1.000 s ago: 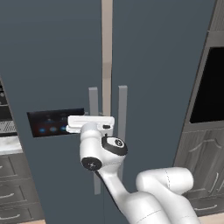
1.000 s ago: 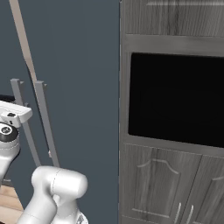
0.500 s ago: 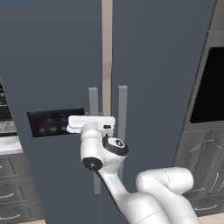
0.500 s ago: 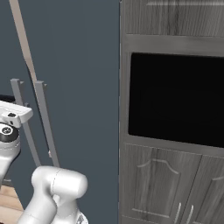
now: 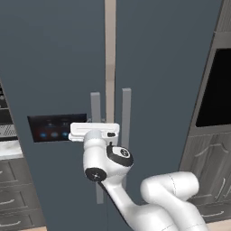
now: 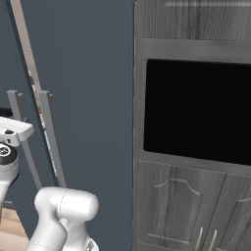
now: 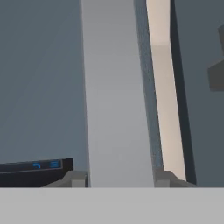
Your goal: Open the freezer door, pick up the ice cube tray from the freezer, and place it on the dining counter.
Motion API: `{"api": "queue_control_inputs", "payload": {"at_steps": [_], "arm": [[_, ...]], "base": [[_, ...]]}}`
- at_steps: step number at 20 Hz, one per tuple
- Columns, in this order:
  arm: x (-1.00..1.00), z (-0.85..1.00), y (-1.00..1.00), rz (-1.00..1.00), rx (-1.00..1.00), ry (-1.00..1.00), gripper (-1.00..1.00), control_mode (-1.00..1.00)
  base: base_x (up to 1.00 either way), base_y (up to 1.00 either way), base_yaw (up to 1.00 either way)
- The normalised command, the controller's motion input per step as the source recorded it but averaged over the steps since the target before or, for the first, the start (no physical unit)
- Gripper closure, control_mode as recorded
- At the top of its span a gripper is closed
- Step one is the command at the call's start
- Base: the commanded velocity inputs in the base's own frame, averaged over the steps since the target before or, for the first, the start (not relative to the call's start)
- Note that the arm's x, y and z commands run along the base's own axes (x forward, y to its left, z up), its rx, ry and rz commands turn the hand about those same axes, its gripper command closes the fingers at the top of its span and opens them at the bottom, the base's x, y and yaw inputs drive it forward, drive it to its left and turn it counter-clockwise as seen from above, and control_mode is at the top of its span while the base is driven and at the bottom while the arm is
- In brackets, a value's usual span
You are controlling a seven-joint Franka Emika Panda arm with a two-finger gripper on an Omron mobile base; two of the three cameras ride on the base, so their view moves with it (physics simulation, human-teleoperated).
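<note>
Now at the handle. Freezer door (image 5: 49, 81) fills the left half of the left base frame, slightly ajar, with its black panel (image 5: 56, 127) of blue lights at middle left. Its long grey handle (image 7: 117, 96) runs vertical, up the centre of the hand frame. Gripper (image 7: 119, 178) sits square on it: one fingertip (image 7: 77, 178) just left of the bar, the other just right, at the bottom of frame. Jaws part-closed, straddling the handle, both tips close against its edges; firm contact I cannot confirm. Pale seam strip (image 7: 164, 96) between the two doors lies right of the handle. Judgement: the pull should come straight away from the door face, hinge side at far left. Ice cube tray presumably behind the slightly open door.
</note>
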Motion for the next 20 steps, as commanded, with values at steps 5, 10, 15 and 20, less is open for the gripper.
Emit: {"api": "queue_control_inputs", "payload": {"at_steps": [5,10,15,20], "arm": [[-0.37,0.00,0.19,0.00,0.00,0.00,1.00,-1.00],[-0.36,0.00,0.20,0.00,0.00,0.04,1.00,-1.00],[-0.32,0.00,0.25,0.00,0.00,0.08,1.00,-1.00],[-0.31,0.00,0.25,0.00,0.00,0.09,1.00,-1.00]], "base": [[0.00,0.00,0.00],[0.00,0.00,0.00],[0.00,0.00,0.00],[0.00,0.00,0.00]]}}
